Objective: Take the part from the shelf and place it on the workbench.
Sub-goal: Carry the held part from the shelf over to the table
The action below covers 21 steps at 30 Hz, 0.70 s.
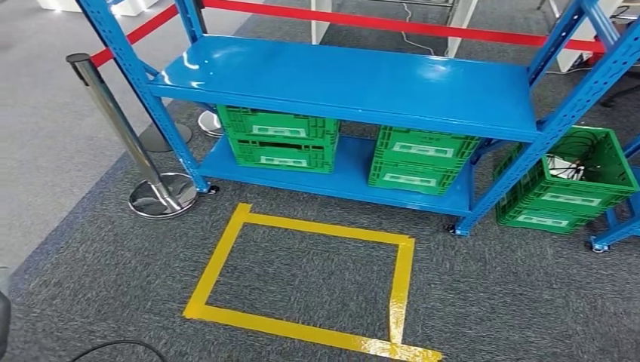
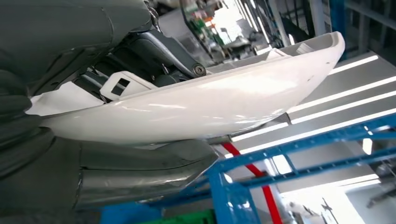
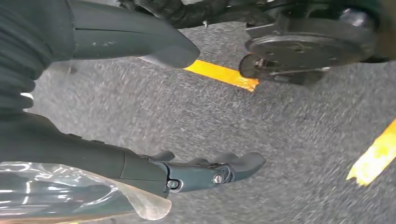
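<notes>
A long, glossy white curved part [image 2: 196,105] lies gripped in the left hand [image 2: 93,93], tilted.

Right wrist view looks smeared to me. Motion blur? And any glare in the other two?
Right wrist view: yes, the carpet is streaked, while the right hand stays fairly sharp. Left wrist view: the white part in the left hand shines, and the bright strips behind are blown out. Head view: sharp, small glints on the blue shelf.

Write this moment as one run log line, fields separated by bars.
left robot hand: holds white part | right robot hand: empty, open | blue shelf ahead | workbench: unseen
</notes>
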Each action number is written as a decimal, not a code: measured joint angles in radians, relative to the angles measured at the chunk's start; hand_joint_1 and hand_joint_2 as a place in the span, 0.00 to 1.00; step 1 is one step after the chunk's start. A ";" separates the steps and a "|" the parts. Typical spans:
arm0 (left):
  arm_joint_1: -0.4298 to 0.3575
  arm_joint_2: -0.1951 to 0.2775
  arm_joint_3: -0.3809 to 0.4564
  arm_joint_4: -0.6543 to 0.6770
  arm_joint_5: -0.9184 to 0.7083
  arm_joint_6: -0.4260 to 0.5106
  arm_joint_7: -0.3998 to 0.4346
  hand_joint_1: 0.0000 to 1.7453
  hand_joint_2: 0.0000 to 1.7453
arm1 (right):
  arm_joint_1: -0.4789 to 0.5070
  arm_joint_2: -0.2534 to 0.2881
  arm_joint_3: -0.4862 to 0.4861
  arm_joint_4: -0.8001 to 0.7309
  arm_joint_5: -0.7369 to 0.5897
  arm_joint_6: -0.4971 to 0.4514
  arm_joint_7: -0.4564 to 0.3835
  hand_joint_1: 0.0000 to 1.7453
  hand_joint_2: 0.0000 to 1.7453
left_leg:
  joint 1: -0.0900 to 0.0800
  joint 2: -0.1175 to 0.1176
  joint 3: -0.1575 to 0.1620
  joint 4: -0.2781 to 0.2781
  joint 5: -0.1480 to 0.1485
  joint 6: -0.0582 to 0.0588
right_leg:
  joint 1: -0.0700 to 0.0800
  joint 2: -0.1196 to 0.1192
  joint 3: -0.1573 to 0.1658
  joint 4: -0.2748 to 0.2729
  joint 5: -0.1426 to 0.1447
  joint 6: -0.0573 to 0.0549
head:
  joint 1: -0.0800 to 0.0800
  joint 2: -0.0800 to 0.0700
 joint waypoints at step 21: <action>0.135 0.006 0.049 -0.150 -0.086 -0.003 0.129 1.00 1.00 | -0.615 -0.306 0.388 0.723 -0.627 -0.223 -0.336 0.00 1.00 | 0.020 0.095 0.071 -0.014 -0.043 -0.016 | -0.005 -0.153 -0.013 -0.116 0.023 0.031 | -0.006 0.000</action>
